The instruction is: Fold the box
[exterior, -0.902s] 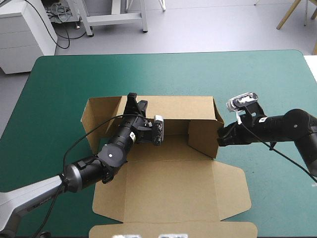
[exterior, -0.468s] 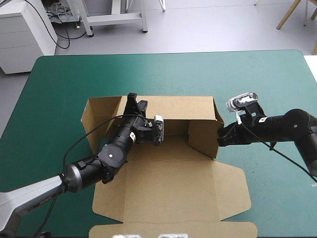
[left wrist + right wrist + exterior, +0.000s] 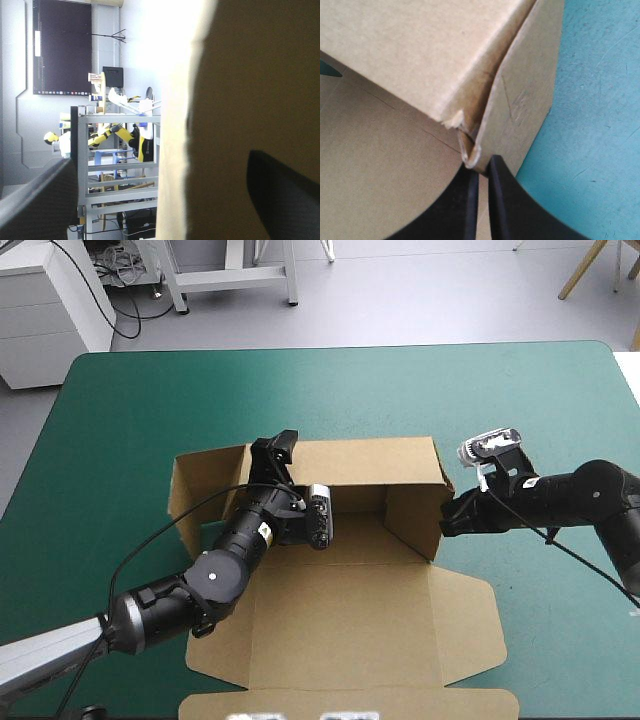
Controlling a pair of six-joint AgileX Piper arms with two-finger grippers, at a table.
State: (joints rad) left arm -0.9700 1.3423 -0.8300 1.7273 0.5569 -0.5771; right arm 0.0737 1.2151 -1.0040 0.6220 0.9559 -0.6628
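High view, Sam: box (image 3: 360,540) mid-tabletop (image 3: 120,420), back wall (image 3: 370,460) and right wall (image 3: 412,525) up, lid (image 3: 340,630) flat. What worries you?

Left end effector (image 3: 273,448), Jo. Wide apart, straddling the back wall, gripping nothing. That wall could flop outward.

And the right end effector (image 3: 447,515)?

Pinched nearly closed on the right wall's corner, right at the edge. Right wrist view shows frayed board there; pull hard and it may tear or slip free, and the corner springs open.
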